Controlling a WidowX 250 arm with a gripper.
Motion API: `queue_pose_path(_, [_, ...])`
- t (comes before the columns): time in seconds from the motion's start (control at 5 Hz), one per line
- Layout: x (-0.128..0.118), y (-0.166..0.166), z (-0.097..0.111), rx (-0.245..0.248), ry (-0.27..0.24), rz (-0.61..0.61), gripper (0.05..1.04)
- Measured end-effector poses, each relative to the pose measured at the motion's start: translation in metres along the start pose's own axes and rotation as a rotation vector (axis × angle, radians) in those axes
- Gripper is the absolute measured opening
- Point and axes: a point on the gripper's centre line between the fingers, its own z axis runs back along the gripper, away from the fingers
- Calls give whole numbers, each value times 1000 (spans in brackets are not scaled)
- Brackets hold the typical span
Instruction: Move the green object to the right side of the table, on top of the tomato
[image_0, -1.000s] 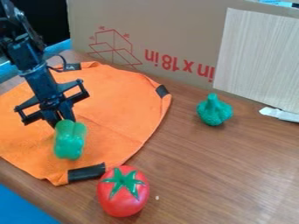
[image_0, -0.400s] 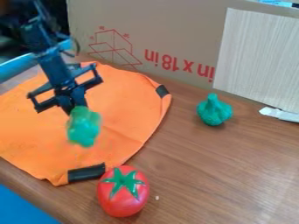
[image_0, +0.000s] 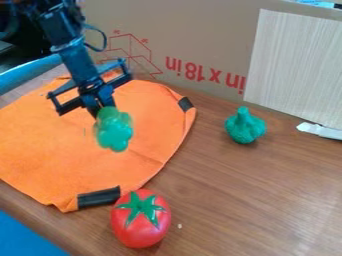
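In the camera view, the gripper (image_0: 101, 111) grasps the green pepper (image_0: 114, 132) above the orange cloth (image_0: 60, 150), long axis steep, lower end tilted rightward. Wooden table (image_0: 234, 200) spans between cloth and 1 green bulb-shaped object (image_0: 245, 126); cardboard (image_0: 180, 30) borders the back.

A blurred green pepper (image_0: 114, 132) hides the tips of the gripper (image_0: 102, 111); frame edges crop the arm (image_0: 75, 54) and orange cloth (image_0: 40, 150).

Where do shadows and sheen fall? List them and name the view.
Camera view: pale sheen on the table toward the lower right; a small dark shadow at the base of the bumpy green vegetable; soft highlights on the tomato; darkness in the upper left corner.
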Motion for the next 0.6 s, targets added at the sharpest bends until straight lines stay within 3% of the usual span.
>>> queue_pose_path(0.6, [-40,-44,-23,-28,-44,-46,82])
